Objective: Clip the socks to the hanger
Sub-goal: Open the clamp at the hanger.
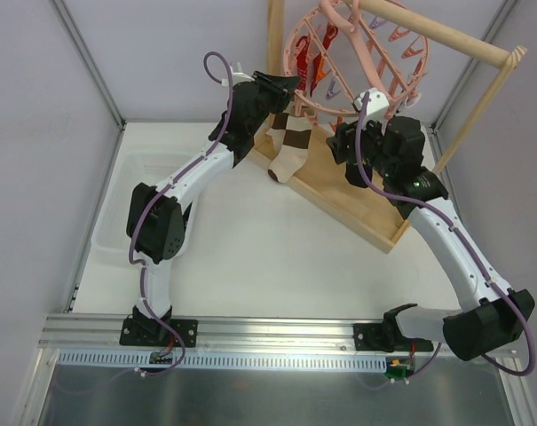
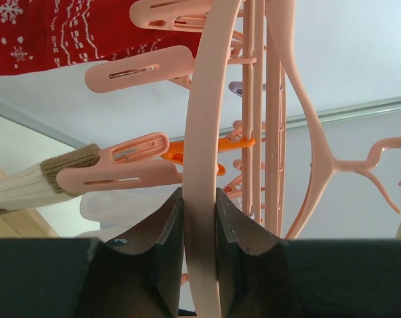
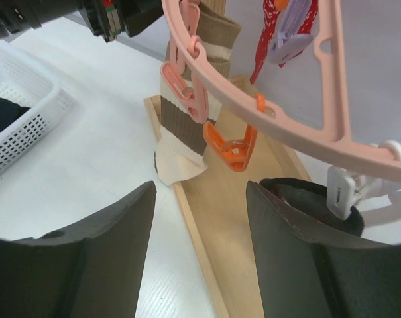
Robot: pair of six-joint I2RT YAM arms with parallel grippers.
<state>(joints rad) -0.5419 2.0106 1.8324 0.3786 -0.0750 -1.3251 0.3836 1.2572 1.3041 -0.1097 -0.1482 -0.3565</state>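
Note:
The pink ring hanger (image 1: 357, 53) hangs from the wooden rod at the back. My left gripper (image 1: 290, 87) is shut on its rim (image 2: 203, 132), both pads pressed flat against the pink band (image 2: 200, 218). My right gripper (image 1: 341, 142) is open and empty under the ring's near edge (image 3: 200, 199), an orange clip (image 3: 231, 149) just ahead of it. A dark sock (image 3: 313, 199) hangs from a pale clip (image 3: 343, 192) beside my right finger. Another dark sock (image 3: 0, 112) lies in the white basket (image 3: 34, 126).
A brown-and-white striped sock (image 1: 290, 146) hangs clipped over the wooden tray stand (image 1: 357, 200). Red socks (image 1: 319, 67) hang on the ring. The white basket (image 1: 117, 204) sits at the table's left, partly under my left arm.

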